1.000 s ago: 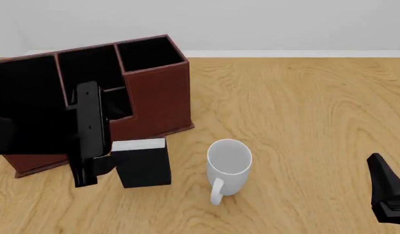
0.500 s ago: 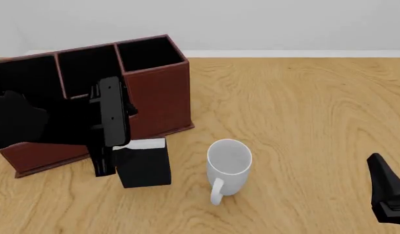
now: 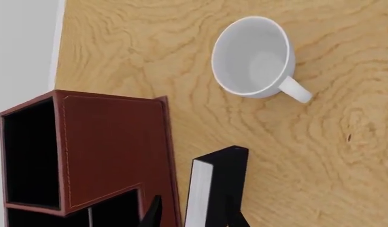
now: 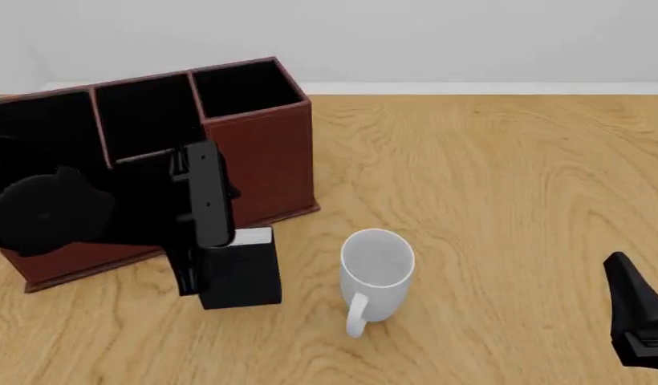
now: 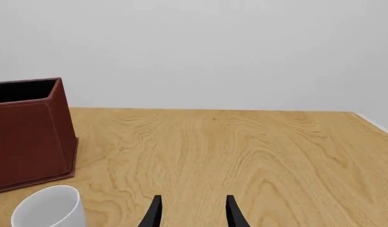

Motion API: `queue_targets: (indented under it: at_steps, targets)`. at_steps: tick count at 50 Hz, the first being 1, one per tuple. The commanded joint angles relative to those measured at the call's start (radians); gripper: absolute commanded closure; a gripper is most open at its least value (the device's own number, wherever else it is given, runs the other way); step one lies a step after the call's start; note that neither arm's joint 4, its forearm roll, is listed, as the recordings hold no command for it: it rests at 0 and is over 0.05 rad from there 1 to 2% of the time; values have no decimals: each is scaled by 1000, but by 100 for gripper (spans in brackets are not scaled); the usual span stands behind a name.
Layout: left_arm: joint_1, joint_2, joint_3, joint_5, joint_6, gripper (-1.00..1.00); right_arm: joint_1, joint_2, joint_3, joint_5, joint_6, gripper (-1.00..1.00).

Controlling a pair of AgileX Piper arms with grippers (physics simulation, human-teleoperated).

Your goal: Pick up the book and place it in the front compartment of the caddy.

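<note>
left hand (image 3: 190, 217): spread around upright black-covered book (image 3: 227, 189) | right hand (image 5: 191, 213): spread, empty, low over wooden bench (image 5: 244, 151)

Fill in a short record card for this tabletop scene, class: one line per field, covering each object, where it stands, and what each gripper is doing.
Book: small thick black-covered book with white page edge, upright on the table, just in front of the caddy
Caddy: large reddish-brown leather-look organiser, black-lined pockets, nothing visible in them
Mug: white ceramic mug, upright, right of the book, apart from it
Left gripper: open, fingers straddling the book, not yet closed
Right gripper: open, away from all objects
Surface: wooden table
</note>
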Motion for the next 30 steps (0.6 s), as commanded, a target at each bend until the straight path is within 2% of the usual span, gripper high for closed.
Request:
queue_targets:
  at_steps: [1,10,14,18,30]
  targets:
    - [-2,27,27,-36,-14,-100,0,0,0,0,0,-100]
    - [-10,47,62,-65,-18,-100,0,0,0,0,0,-100]
    - [-2,44,35,-39,-21,-100,0,0,0,0,0,-100]
    - [12,65,67,-85,-15,-100,0,0,0,0,0,-100]
    - [22,93,66,-113,-39,-100,0,0,0,0,0,-100]
